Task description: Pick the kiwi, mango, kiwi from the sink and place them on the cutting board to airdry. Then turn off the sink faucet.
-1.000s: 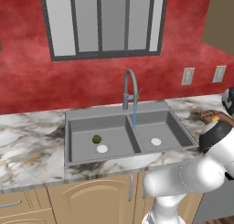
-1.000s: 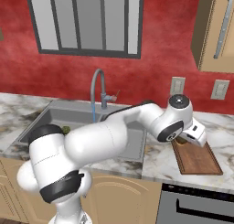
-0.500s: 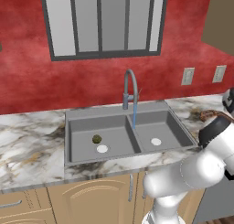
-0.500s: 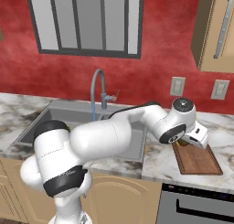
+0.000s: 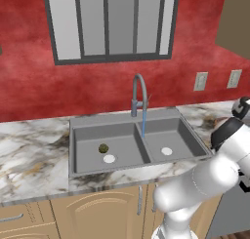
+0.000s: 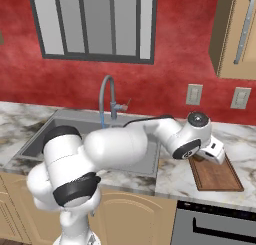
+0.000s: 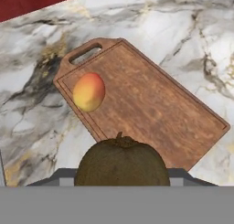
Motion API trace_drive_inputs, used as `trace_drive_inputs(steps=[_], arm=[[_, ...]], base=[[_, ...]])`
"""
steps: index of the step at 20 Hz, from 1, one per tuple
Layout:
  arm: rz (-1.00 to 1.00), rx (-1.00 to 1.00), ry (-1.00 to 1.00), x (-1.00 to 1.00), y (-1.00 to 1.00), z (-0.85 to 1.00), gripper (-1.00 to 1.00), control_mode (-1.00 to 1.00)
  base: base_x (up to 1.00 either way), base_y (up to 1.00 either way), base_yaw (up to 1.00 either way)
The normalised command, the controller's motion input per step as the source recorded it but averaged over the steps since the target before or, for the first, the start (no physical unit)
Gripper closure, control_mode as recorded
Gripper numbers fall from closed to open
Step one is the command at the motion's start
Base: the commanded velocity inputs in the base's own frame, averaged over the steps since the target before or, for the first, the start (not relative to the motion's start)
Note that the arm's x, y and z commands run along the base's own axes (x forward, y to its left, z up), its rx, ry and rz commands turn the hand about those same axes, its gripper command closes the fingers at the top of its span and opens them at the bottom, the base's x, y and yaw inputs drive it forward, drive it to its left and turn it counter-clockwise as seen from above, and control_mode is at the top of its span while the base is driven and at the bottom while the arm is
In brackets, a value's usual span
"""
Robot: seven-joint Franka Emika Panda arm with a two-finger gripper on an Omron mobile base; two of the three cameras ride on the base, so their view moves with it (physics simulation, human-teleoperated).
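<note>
The two-finger gripper (image 7: 121, 184) clasped a brown round kiwi (image 7: 121, 161) above the reddish-brown wooden cutting board (image 7: 151, 104), ready to set it beside the orange-yellow oval mango (image 7: 88, 92).

A: Cutting board (image 7: 151, 104): wood, reddish-brown, visible grain, matt, darker rim, slot handle at 11 o'clock.
B: Mango (image 7: 88, 92) on it?
A: Smooth skin, orange-yellow with red blush, soft sheen. Brown kiwi (image 7: 121, 161) at 6 o'clock in the hand view: dull, fuzzy-looking, rough.
B: Counter (image 5: 29, 150)?
A: Marble look, white with grey and tan veins, polished.
B: Sink (image 5: 88, 165)?
A: Grey, matt metal look, white drain discs. Olive kiwi (image 5: 103, 148) inside, dull. Faucet (image 5: 139, 94): grey metal, slight shine.
B: Wall (image 5: 29, 87)?
A: Red, mottled, matt plaster look. Cabinets (image 5: 88, 213) below: light wood, smooth. Robot arm (image 6: 125, 149): glossy white plastic, dark joints.
</note>
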Motion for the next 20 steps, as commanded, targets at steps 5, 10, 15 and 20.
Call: trace_drive_inputs(steps=[5,10,15,20], arm=[[0.02,0.0,0.0,0.16,-0.01,-0.23,1.0,-1.0],[0.03,0.0,0.0,0.09,-0.06,-0.2,1.0,-1.0],[0.03,0.0,0.0,0.1,-0.11,-0.17,1.0,-1.0],[0.03,0.01,0.0,0.12,-0.17,-0.14,1.0,-1.0]], base=[[0.0,0.0,0.0],[0.0,0.0,0.0],[0.0,0.0,0.0],[0.0,0.0,0.0]])
